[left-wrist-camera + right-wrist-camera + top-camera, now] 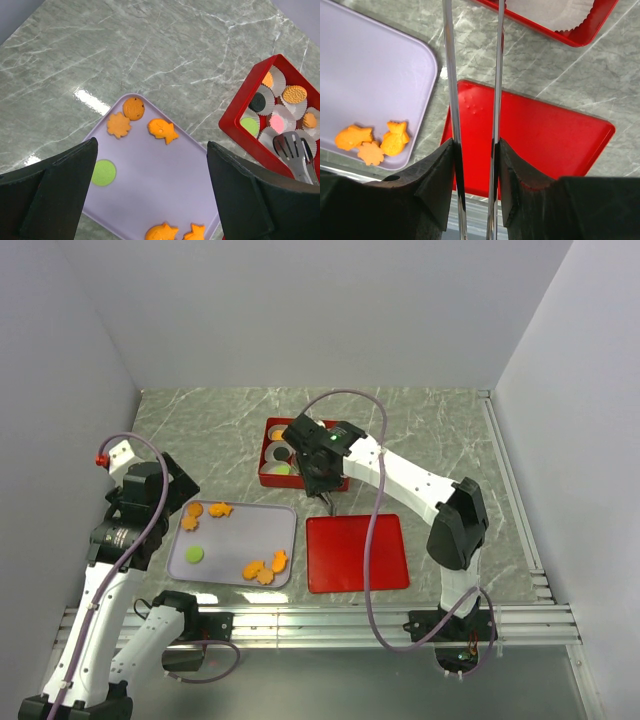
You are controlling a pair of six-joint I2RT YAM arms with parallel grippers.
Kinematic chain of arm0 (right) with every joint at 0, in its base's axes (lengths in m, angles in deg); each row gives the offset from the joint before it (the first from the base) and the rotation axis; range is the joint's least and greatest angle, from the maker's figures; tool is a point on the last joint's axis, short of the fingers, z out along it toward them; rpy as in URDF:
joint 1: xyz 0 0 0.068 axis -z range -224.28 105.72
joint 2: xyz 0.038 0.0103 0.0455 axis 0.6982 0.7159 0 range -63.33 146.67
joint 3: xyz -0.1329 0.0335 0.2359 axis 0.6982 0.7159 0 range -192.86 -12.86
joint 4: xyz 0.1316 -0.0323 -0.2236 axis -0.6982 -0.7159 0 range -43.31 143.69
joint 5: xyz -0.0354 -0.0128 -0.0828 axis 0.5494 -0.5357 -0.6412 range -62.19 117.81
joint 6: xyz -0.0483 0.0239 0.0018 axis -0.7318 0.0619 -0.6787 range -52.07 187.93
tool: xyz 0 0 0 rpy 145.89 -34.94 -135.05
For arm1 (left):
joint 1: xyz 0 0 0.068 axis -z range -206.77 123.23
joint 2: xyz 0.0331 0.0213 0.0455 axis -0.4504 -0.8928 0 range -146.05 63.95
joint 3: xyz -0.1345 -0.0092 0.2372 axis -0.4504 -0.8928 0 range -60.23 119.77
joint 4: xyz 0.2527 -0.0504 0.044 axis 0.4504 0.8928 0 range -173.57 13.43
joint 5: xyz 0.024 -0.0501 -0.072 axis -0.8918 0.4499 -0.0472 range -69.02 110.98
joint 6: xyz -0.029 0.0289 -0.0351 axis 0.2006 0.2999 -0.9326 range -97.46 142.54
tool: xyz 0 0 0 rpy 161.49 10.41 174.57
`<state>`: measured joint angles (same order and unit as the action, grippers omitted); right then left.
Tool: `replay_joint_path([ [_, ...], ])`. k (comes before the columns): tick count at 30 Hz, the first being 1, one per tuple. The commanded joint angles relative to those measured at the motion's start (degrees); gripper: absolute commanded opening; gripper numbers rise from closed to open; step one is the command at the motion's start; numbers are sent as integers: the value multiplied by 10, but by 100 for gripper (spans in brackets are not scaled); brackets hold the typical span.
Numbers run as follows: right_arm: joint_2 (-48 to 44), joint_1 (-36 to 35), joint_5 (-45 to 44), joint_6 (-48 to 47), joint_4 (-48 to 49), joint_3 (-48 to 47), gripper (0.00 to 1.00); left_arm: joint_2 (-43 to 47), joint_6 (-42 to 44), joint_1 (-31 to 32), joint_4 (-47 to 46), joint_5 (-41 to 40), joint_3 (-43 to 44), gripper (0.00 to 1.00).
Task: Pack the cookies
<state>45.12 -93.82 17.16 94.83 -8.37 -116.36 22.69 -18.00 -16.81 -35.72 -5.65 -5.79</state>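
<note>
1. This is a robotics lab test cell, not a home or kitchen: plain white walls [300, 310] box in the surface [430, 430] on three sides.
2. Two white-and-black robot arms, the left arm [120, 540] and the right arm [410, 480], are mounted on aluminium rails [330, 625] along the near edge, with purple cables [372, 540] looping loose.
3. The surface is a marble-patterned sheet set out with staged props: a lilac tray [235, 535] of cookies [265, 568], a red box [268, 478] and a flat red lid [355, 552].
4. The right hand [474, 150] grips metal tongs [451, 75], a tool rigged to the machine.
</note>
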Motion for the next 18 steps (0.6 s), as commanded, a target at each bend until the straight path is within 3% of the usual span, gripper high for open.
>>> replay_joint_path([
  [1, 6, 8, -9, -7, 17, -25, 44, -1, 12, 1, -16, 11, 1, 96],
  [18, 32, 8, -22, -4, -7, -79, 51, -1, 12, 1, -15, 10, 1, 97],
])
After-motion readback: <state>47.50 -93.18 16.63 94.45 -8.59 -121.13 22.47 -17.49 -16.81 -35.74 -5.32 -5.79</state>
